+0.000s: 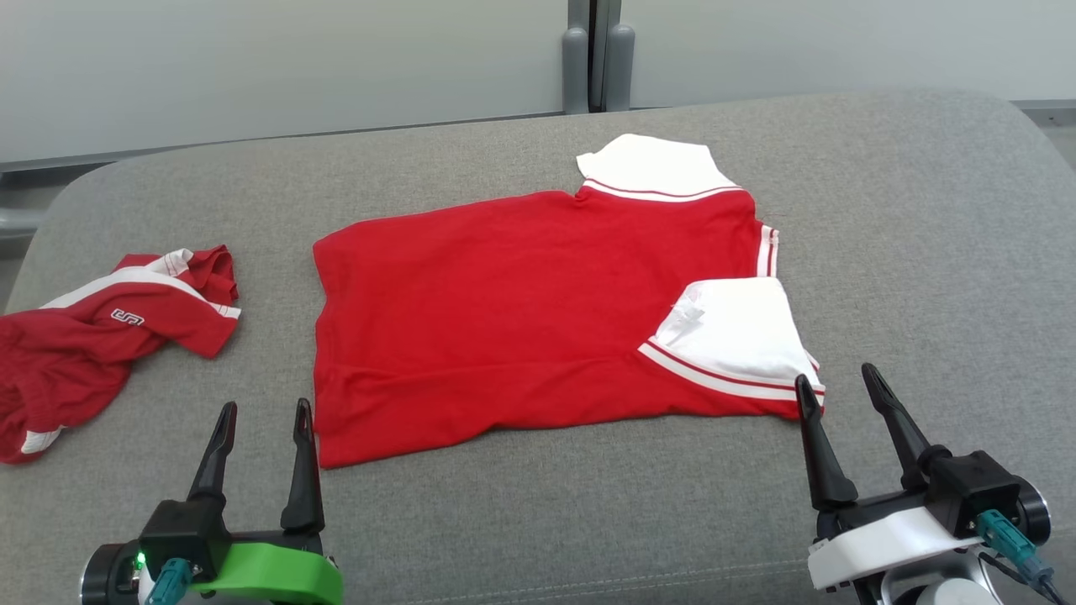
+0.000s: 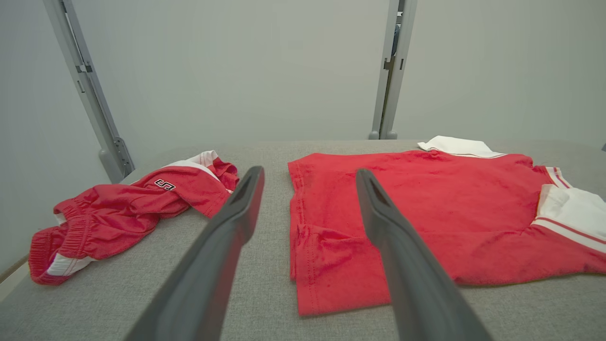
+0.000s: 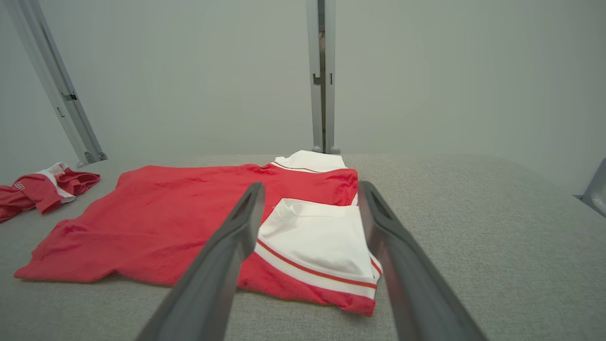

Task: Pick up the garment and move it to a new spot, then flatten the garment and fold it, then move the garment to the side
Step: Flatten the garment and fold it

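The tabletop [image 1: 925,252] is covered with grey woven fabric and has rounded corners. Two things lie directly on it. In the middle a red shirt [image 1: 504,319] is spread flat, its hem toward the left. At its right end there is a far white part [image 1: 647,164] and a near white part [image 1: 740,336], both with red stripes. Well apart, near the left edge, lies a crumpled red garment [image 1: 84,353] with white bands.
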